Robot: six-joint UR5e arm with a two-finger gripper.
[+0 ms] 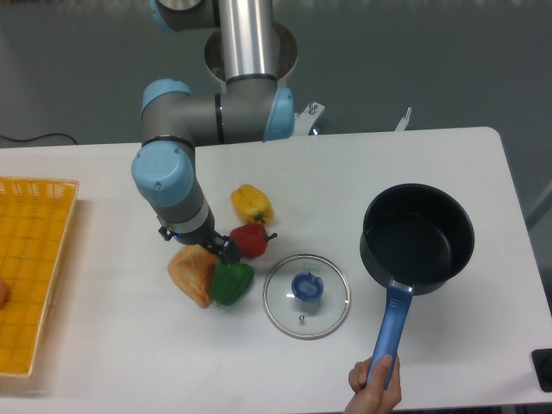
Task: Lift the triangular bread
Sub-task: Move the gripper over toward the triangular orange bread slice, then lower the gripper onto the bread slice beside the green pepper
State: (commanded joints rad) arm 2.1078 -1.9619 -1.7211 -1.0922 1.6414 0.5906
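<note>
**Q:** Where is your pincer, and how do its fingers stand?

**A:** My gripper (205,247) hangs at the end of my arm directly above the upper edge of the triangular bread (193,272). The wrist hides most of the fingers from the fixed camera, but they are wide apart. Nothing appears to be clamped between them.

**Q:** Where does the bread lie relative to its neighbours?

**A:** It rests flat on the white table (103,190), left of centre. Its right edge touches the green pepper (229,282). The red pepper (250,240) sits just beside my gripper on the right, and the yellow pepper (251,203) lies behind that. The glass lid (306,296) is near, further right. The yellow basket (30,267) stands well apart at the left edge. A person's hand (374,387) holds the blue handle of the black pot (417,241) at the right.

**Q:** How do you judge the bread will handle, and where would you take hold?

**A:** I judge it light, with a matte crust that should not slip. If it is real bread it would yield under pressure, so a gentle squeeze suits it. I would close across the 2 long sloping sides near the middle of the wedge, not at a rounded corner. The finger on the right side needs room, because the green pepper presses against that edge and could be nudged or caught.
</note>
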